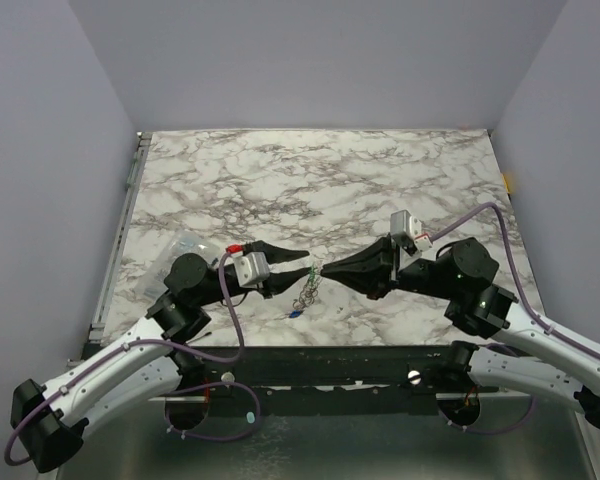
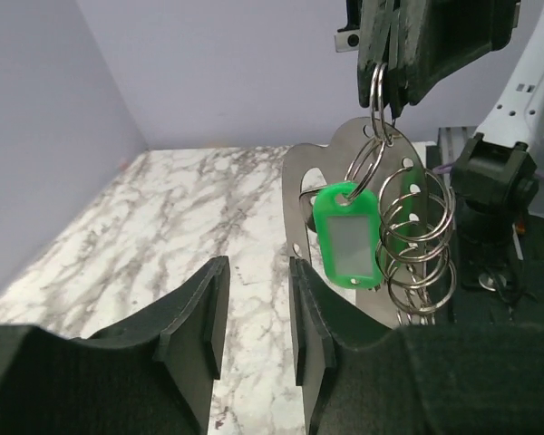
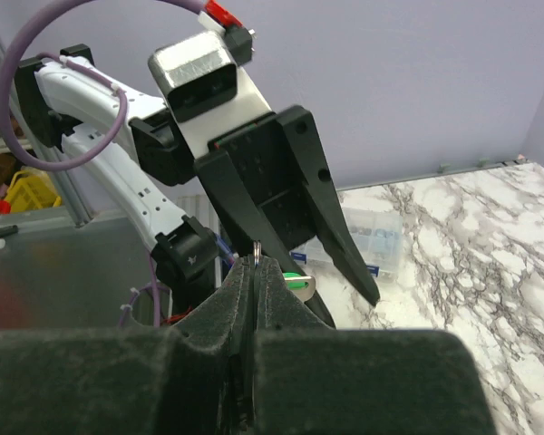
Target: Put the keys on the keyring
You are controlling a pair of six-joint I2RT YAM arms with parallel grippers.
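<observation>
My right gripper (image 1: 324, 270) is shut on the top ring of the keyring (image 2: 378, 86) and holds it above the table. In the left wrist view the silvery flat oval loop (image 2: 301, 186), several metal rings (image 2: 419, 245) and the mint green key (image 2: 344, 237) hang below it. The bunch also shows in the top view (image 1: 307, 290). The blue key (image 1: 295, 314) hangs at the bottom of it. My left gripper (image 2: 254, 313) is open and empty, just left of the hanging bunch, its tips (image 1: 306, 263) close to the right gripper's. In the right wrist view the ring (image 3: 257, 256) pokes out of the closed jaws.
A clear plastic box (image 1: 185, 248) with blue latches lies on the marble table (image 1: 380, 180) behind the left arm; it also shows in the right wrist view (image 3: 372, 240). The table's front edge (image 1: 360, 350) runs just below the blue key in the top view. Pale lavender-grey walls stand around the table.
</observation>
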